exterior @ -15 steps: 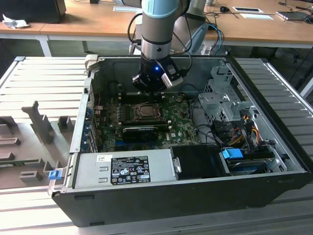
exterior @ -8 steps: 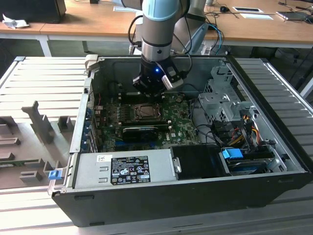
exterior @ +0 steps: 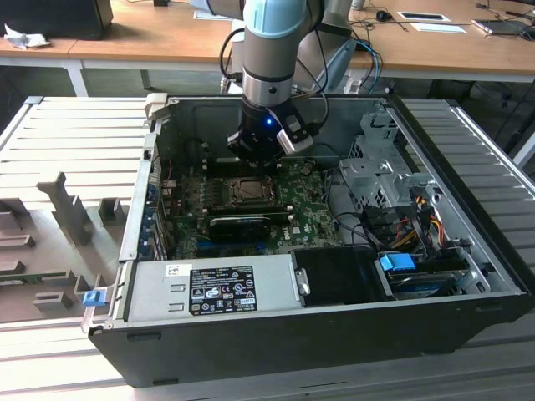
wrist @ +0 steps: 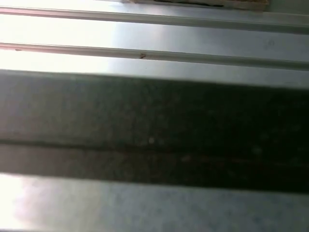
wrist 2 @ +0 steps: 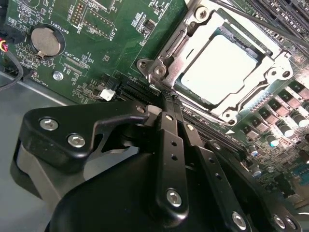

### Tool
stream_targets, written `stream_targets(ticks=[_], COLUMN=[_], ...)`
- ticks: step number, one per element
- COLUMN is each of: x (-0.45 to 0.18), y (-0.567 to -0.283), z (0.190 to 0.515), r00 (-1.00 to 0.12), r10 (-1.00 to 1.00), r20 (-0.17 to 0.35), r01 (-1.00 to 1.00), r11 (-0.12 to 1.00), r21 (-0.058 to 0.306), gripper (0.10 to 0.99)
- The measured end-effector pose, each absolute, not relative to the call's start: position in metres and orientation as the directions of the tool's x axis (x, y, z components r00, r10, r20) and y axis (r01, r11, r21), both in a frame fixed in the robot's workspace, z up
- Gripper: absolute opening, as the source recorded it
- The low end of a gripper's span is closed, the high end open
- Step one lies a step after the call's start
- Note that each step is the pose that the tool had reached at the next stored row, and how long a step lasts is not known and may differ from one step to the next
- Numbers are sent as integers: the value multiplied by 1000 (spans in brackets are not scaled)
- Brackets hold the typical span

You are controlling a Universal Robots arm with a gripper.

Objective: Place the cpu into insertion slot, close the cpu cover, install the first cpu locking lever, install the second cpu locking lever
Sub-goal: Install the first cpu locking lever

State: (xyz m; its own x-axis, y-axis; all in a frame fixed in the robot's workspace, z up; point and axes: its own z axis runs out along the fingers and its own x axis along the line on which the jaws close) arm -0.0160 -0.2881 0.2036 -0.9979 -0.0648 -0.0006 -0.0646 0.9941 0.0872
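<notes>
The cpu (wrist 2: 223, 67) lies in the insertion slot (exterior: 248, 190), with the cpu cover (wrist 2: 186, 41) closed over it. The gripper (wrist 2: 170, 99) has its fingers together, holding nothing, near the socket's corner. The levers' state I cannot tell.

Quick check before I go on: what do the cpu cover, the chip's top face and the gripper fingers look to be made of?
The cpu cover looks like bare stamped metal: silvery, with bright glints along its edges. The cpu shows a pale, smooth silvery face, likely metal, though glare washes it out. The gripper fingers look matte black, possibly coated metal or hard plastic, joined with shiny screws.
</notes>
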Motion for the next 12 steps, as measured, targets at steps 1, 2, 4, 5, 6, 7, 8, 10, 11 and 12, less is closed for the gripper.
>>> stream_targets(ticks=[1, 2, 4, 5, 6, 7, 8, 10, 11, 12], x=[-16, -16, -16, -16, -16, -16, -16, -16, -16, -16], y=[-288, -288, -288, -288, -288, -288, -288, -288, -288, -288], z=[203, 202, 202, 201, 201, 201, 201, 203, 205, 208], r00=[-998, -998, -998, -998, -998, -998, -998, -998, -998, -998], r10=[-65, -65, -65, -65, -65, -65, -65, -65, -65, -65], r20=[-1, -1, -1, -1, 0, -1, -1, -2, -1, -1], r01=[-65, -65, -65, -65, -65, -65, -65, -65, -65, -65], r11=[994, 994, 994, 994, 994, 994, 993, 993, 993, 993], r21=[87, 88, 87, 87, 87, 93, 94, 95, 94, 94], gripper=[106, 106, 106, 106, 106, 106, 106, 106, 106, 106])
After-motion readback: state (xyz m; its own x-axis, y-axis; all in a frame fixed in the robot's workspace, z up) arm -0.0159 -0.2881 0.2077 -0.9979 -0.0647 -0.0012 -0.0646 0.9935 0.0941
